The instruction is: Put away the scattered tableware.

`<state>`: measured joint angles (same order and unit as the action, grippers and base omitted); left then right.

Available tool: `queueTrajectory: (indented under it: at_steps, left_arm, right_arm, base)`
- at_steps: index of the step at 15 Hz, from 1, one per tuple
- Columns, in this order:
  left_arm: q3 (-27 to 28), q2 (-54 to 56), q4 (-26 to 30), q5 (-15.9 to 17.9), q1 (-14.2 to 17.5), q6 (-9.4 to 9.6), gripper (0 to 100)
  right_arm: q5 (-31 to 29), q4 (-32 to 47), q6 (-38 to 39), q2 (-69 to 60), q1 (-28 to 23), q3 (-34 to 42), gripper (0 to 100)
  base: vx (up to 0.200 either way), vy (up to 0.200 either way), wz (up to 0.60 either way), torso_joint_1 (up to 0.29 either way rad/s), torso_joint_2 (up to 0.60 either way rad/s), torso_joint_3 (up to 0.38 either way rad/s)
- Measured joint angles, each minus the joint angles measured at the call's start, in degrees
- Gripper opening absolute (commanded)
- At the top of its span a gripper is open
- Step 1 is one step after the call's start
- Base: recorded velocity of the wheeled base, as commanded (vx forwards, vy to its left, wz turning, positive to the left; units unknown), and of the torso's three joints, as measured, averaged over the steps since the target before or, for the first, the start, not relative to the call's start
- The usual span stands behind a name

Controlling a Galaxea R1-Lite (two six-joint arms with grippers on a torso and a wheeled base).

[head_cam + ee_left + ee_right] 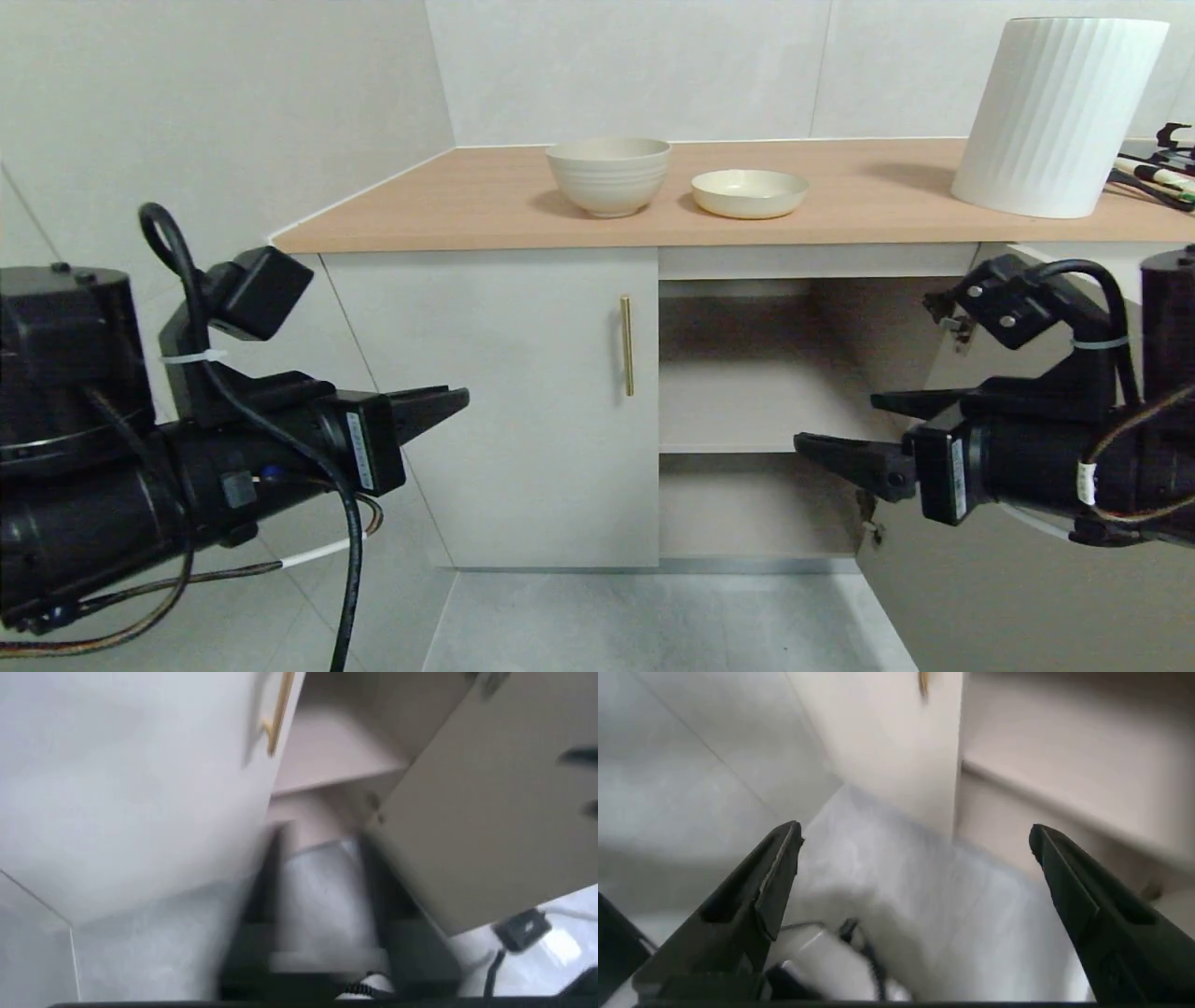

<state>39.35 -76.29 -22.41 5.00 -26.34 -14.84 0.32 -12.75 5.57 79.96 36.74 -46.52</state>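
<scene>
A deep cream bowl (609, 175) and a shallow cream dish (750, 193) stand side by side on the wooden countertop (467, 201). Both grippers hang well below them, in front of the cabinet. My left gripper (439, 408) is level with the closed left door (504, 401); it (318, 859) is only slightly open with nothing between its fingers. My right gripper (840, 425) is before the open compartment (747, 401), and its fingers (775, 877) stand wide apart and empty.
A tall white ribbed container (1060, 117) stands at the counter's right, with pens (1158, 175) behind it. The closed door has a gold handle (626, 345). The right door (980, 579) is swung open beside my right arm. A shelf (738, 448) divides the compartment.
</scene>
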Motion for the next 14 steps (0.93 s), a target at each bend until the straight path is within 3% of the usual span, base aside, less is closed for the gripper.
queueTrajectory:
  at_steps: [3,13,14]
  left_arm:
    - [0.63,1.05,-0.26,1.69,1.13,-0.10,100]
    - [0.65,0.30,-0.11,1.80,3.06,0.28,100]
    - [0.74,0.29,0.11,1.82,3.11,0.28,100]
  right_arm:
    - [-0.07,2.08,5.45,2.78,-0.04,-3.39,100]
    - [-1.82,2.16,5.86,3.74,-0.55,-3.40,100]
    - [-1.82,2.13,5.86,3.72,-0.55,-3.39,100]
  base:
    - [0.000,0.000,0.00,0.000,0.00,0.000]
    - [0.000,0.000,0.00,0.000,0.00,0.000]
    - [0.200,0.000,0.00,0.002,0.00,0.002]
